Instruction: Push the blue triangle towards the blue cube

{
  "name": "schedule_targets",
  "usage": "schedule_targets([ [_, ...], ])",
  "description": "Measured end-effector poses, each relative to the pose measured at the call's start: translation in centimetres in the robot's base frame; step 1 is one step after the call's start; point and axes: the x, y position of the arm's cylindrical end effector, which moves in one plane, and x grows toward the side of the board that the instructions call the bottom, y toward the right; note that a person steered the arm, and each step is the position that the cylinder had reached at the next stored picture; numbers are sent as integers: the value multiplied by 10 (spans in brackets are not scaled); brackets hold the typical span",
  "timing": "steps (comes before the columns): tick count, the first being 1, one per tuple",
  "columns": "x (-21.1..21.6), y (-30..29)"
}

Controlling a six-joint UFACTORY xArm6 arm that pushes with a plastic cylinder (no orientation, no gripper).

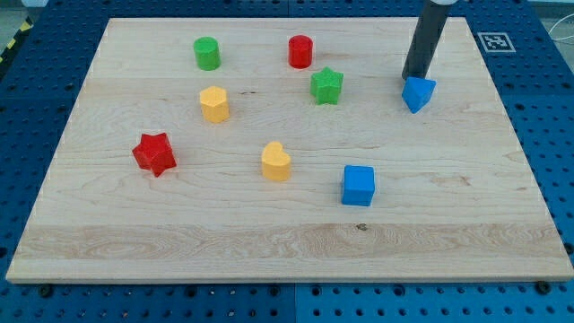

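Note:
The blue triangle (418, 93) lies on the wooden board at the view's upper right. The blue cube (359, 185) sits below and to the left of it, toward the view's bottom. My rod comes down from the view's top, and my tip (411, 78) rests right at the triangle's upper left edge, touching or nearly touching it.
A green star (326, 86), a red cylinder (300, 51), a green cylinder (207, 53), a yellow hexagonal block (214, 104), a red star (154, 153) and a yellow heart-shaped block (276, 161) stand on the board. The board's right edge (529, 161) is near the triangle.

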Motion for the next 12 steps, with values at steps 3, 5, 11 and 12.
schedule_targets([
  [3, 31, 0],
  [5, 46, -2],
  [11, 84, 4],
  [12, 84, 4],
])
